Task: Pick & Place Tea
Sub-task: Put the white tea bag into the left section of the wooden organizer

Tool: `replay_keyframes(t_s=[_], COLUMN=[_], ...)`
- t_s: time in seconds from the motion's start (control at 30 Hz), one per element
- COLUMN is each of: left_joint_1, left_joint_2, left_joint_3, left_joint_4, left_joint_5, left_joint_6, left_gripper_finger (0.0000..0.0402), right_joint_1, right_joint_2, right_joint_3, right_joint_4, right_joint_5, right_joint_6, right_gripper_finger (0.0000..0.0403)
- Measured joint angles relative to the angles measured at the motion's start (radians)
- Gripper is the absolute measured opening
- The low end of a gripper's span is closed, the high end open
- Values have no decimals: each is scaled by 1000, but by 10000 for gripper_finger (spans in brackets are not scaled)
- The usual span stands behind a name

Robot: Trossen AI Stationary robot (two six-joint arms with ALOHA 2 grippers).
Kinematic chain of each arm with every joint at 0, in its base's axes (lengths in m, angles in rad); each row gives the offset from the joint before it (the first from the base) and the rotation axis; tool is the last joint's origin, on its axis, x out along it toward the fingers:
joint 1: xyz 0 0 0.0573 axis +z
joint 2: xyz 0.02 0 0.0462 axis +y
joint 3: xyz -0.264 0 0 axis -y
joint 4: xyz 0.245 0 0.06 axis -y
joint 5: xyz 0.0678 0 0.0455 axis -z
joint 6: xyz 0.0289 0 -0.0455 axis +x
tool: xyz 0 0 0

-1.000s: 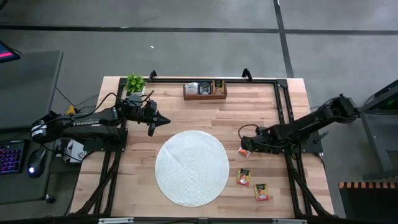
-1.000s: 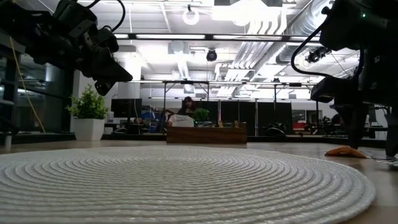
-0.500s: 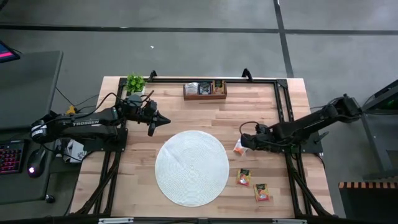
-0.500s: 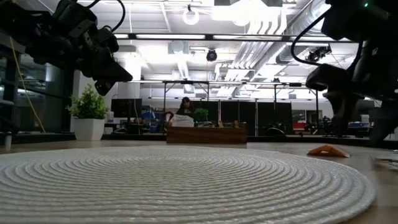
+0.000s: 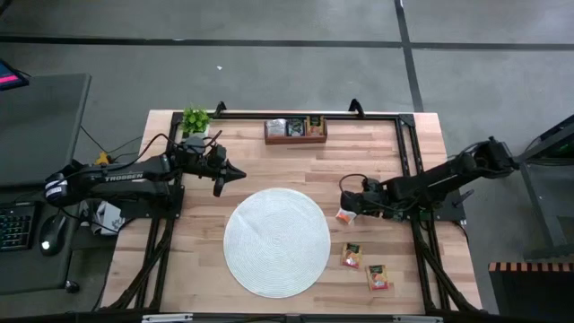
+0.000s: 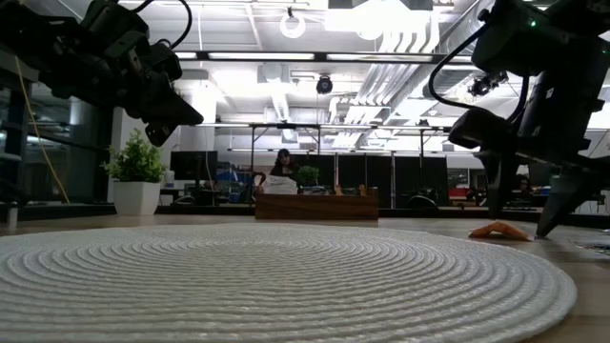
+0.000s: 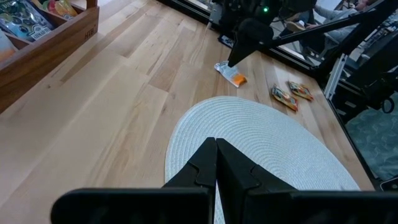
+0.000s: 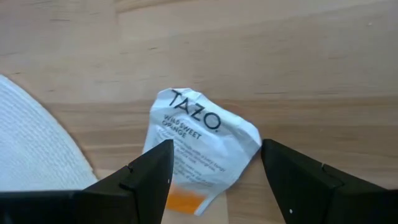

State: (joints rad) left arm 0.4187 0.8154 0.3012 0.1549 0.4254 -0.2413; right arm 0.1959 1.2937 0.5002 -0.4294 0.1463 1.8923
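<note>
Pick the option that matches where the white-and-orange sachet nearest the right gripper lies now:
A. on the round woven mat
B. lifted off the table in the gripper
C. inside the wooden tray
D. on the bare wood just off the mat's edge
D. In the right wrist view the white-and-orange sachet lies flat on the wooden table, beside the woven mat, with the open right gripper straddling it, not clamped on it.

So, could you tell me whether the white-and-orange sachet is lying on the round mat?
No, the white-and-orange sachet lies on bare wood beside the mat's edge.
</note>
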Motion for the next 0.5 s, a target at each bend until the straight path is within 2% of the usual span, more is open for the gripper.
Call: replay_keyframes(t_s=[0.33,0.5], left_joint_1=[0,0], left_joint_2=[0,0], left_joint_3=[0,0], left_joint_4=[0,0], left_joint_5=[0,0], left_joint_6=[0,0], left_gripper_finger=[0,0], right_joint_1=[-23,-38], right_joint_2=[44,46], right_joint_3=[3,2], right_joint_4=[51,55], right_joint_5=[-2,-7], right_joint_6=[-6,-13], right_gripper_finger=[239,210])
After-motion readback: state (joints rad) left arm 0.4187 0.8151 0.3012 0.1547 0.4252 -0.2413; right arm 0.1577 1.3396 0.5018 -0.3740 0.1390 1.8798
